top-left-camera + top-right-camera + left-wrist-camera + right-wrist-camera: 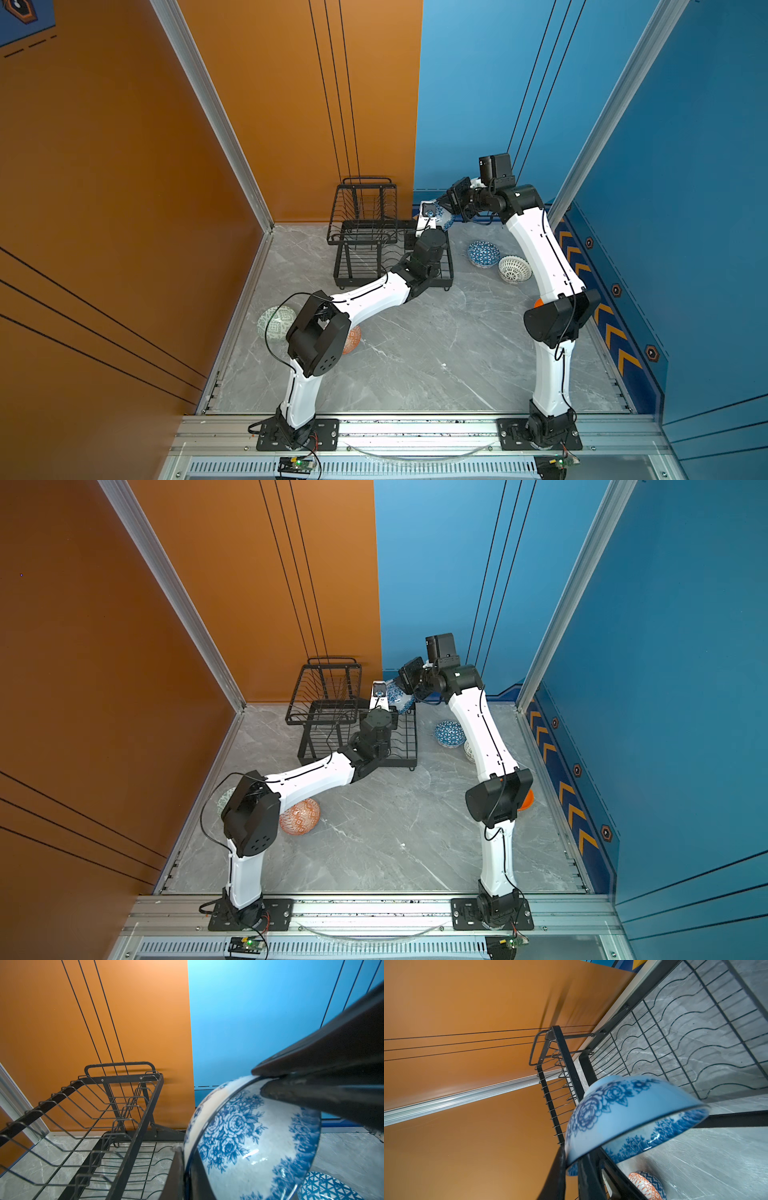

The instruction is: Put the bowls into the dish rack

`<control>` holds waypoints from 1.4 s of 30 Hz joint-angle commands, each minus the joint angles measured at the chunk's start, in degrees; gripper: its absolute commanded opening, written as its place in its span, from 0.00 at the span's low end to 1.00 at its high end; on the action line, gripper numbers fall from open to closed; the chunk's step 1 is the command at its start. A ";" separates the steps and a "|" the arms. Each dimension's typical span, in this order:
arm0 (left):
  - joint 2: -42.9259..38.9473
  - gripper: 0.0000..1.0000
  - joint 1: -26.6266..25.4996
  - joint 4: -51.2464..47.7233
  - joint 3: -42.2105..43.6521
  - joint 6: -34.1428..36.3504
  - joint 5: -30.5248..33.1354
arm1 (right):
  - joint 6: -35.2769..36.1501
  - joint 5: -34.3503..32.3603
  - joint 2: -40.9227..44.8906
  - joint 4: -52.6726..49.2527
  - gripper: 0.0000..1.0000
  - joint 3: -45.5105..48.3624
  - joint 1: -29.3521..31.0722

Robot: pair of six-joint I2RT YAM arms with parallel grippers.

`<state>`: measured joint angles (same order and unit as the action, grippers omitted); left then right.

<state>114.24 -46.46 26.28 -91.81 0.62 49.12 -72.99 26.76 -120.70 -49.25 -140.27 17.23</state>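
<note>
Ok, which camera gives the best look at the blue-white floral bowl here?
The left wrist view: the floral bowl is large and sharp there, inner pattern and rim clear. The right wrist view shows the outside, large but blurred. In both top views the bowl is a small, partly covered patch beside the dish rack.

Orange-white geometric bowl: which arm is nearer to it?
Left. The left arm bends its elbow over the orange-white geometric bowl; the right arm stands across the table, far from it.

blue floral bowl tilted beside black wire dish rack, triangle-pattern bowl just beside lattice bowl
</note>
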 commanded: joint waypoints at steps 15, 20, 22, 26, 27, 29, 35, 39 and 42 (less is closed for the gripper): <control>-1.52 0.00 -3.71 4.88 -2.16 1.43 -2.26 | -1.54 -1.92 -4.57 0.02 0.19 -0.45 0.16; -1.33 0.00 -3.70 4.90 -2.17 1.49 -2.15 | -1.38 -1.45 -5.17 -0.11 0.03 -0.78 0.27; -1.53 0.00 -3.61 4.92 -1.82 1.65 -1.44 | -1.08 -1.45 -5.18 -0.14 0.00 -1.10 0.24; -2.22 0.00 -3.47 4.84 -0.67 1.55 -0.87 | -0.50 -1.20 -5.15 -0.07 0.00 -1.23 -0.20; -2.34 0.00 -3.51 4.83 -0.40 1.53 -0.73 | -0.40 -1.11 -5.15 -0.04 0.00 -1.37 -0.31; -2.74 0.09 -3.48 4.83 0.12 1.10 -0.25 | -0.03 -0.75 -5.24 0.07 0.00 -1.49 -0.53; -4.35 0.87 -3.54 4.81 2.00 -0.16 0.77 | 1.57 -0.05 -5.33 2.59 0.00 -1.95 -0.68; -7.29 0.98 -3.66 4.57 5.08 -1.32 2.02 | 2.64 0.14 -5.62 5.34 0.00 -1.86 -1.30; -11.29 0.98 -3.84 1.54 8.04 -3.35 2.70 | 3.60 0.04 -6.01 7.62 0.00 -1.90 -1.95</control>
<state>107.48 -49.63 28.93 -85.60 -0.47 50.06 -71.94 26.83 -127.39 -47.44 -141.12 15.79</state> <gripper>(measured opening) 0.979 0.089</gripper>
